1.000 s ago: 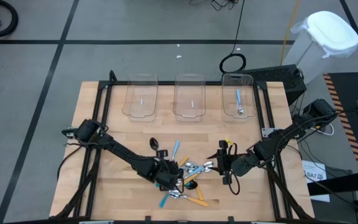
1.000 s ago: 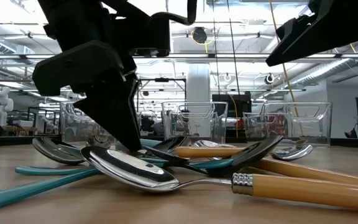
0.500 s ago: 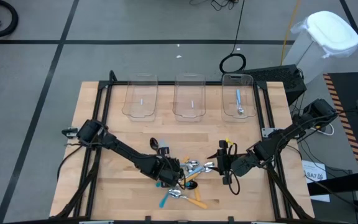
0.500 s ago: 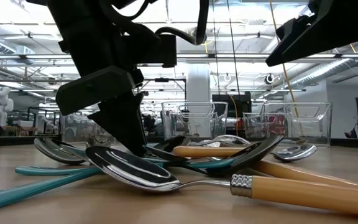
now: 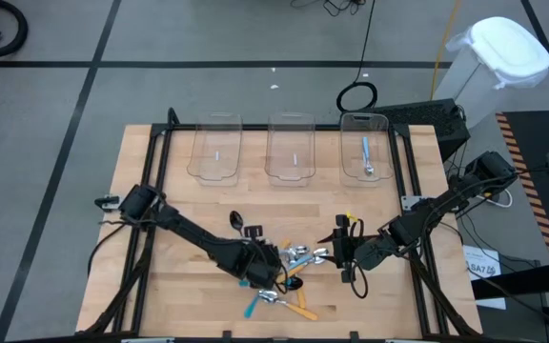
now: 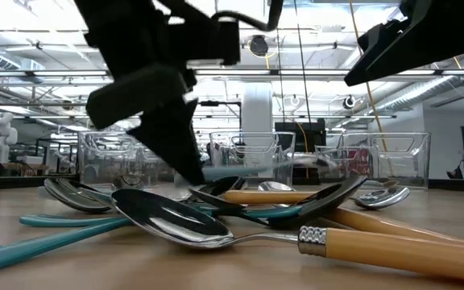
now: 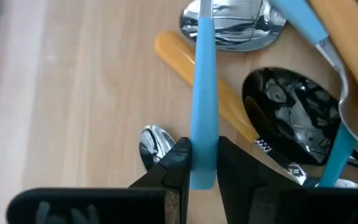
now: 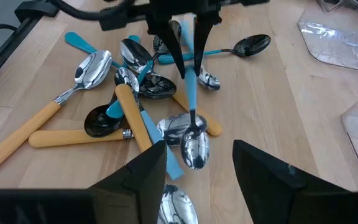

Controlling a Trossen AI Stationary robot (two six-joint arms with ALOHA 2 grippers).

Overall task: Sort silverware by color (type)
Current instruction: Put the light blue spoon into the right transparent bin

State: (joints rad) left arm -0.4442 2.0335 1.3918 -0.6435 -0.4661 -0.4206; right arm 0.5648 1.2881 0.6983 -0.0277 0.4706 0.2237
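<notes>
A pile of spoons [image 5: 286, 276] lies on the wooden table, with orange, teal and light-blue handles and silver or black bowls [image 8: 135, 93]. My left gripper [image 5: 267, 261] is over the pile, shut on a light-blue-handled spoon [image 8: 190, 93] with a silver bowl [image 7: 225, 22]. My right gripper [image 5: 336, 250] hovers open just right of the pile; its fingers [image 8: 143, 171] stand apart above the table. One black-bowled spoon [image 5: 236, 222] lies apart, on the pile's far left. My left gripper [image 7: 202, 155] pinches the light-blue handle [image 7: 204, 124] near its free end between the two fingers. The fingers [image 8: 180, 46] come from above, pointing down, and lie across the handle. The spoon reaches out about level from them; in the low view its handle [image 6: 248, 171] is above the pile.
Three clear plastic bins stand in a row at the table's far edge [image 5: 215, 148] [image 5: 290, 148] [image 5: 365, 145]; the right one holds a light-blue spoon [image 5: 366, 154]. Bare wood lies between the bins and the pile. A black frame [image 5: 160, 162] borders the table.
My left gripper has risen from the pile and shifted a little toward the far right, carrying the light-blue spoon up with it. The other spoons in the pile have shifted slightly.
</notes>
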